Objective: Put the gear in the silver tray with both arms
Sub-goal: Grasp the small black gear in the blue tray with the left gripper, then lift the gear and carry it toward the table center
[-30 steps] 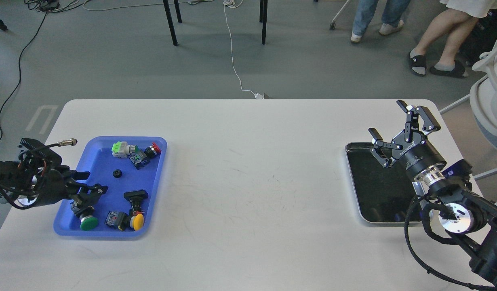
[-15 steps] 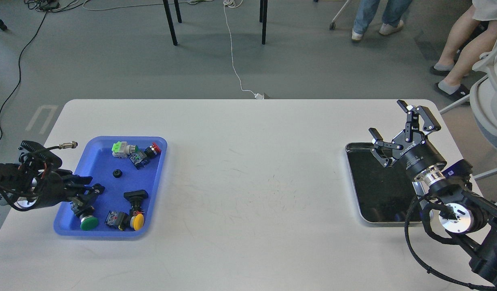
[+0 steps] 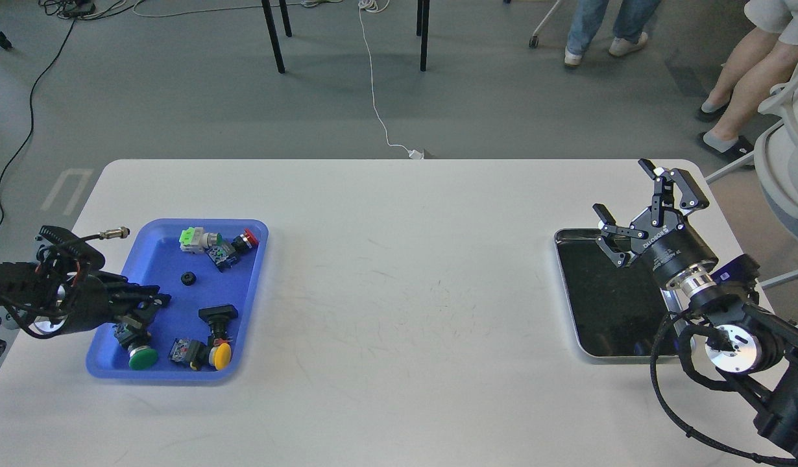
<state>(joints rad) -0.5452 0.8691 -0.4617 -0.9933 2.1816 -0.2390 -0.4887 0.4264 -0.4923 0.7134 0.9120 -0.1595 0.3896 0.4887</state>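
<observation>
The gear, a small black toothed wheel, lies alone in the middle of the blue tray at the table's left. My left gripper hovers low over the blue tray's left part, just left of and below the gear, beside a green push button. Its dark fingers sit close together and their gap is unclear. The silver tray lies at the right with nothing in it. My right gripper is open and empty above the silver tray's far right corner.
The blue tray also holds a yellow button, a black switch and a cluster of green, blue and red switch parts. A white chair stands off the table's right edge. People's legs and cables are beyond the table.
My left gripper has shifted slightly right and lower over the blue tray, its fingers drawn closer together. My right arm has stayed still. A person at the far right has shifted position.
</observation>
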